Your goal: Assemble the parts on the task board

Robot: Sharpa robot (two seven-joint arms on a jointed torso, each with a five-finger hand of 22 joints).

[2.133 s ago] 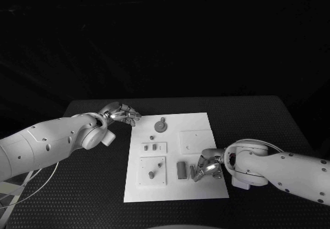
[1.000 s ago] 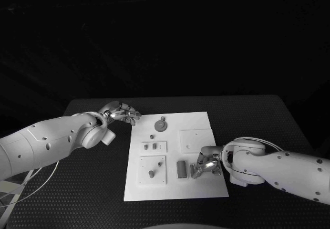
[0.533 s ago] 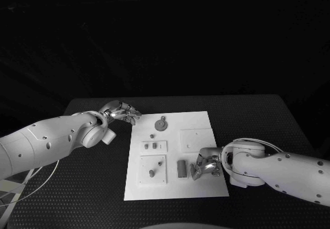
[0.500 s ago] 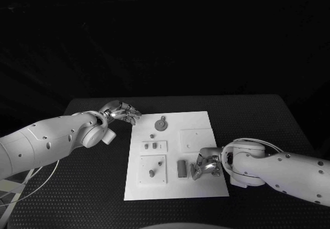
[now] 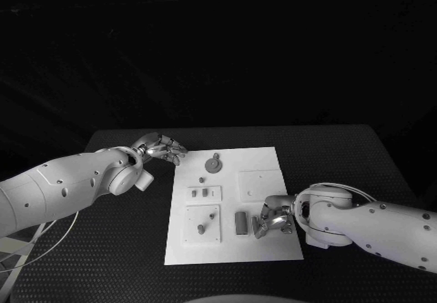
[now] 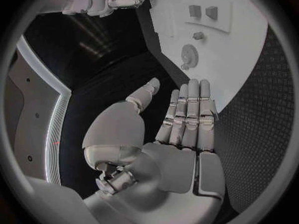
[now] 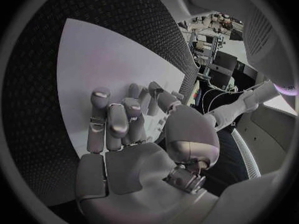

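Grey, the bar-shaped part (image 5: pixel 240 223) lies on the task board (image 5: pixel 273 246) near its front, long axis running front to back, just beside the right hand (image 5: pixel 273 220); whether those curled fingers hold anything cannot be told. The left hand (image 5: pixel 160 149) hovers empty, fingers straight, past the board's far-left corner.

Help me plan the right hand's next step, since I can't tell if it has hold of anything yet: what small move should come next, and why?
Probably a small reach toward the dark upright block beside it. The right hand hovers well above the white board with fingers curled, and whether it holds a piece cannot be told. The left hand waits open off the board's far corner.
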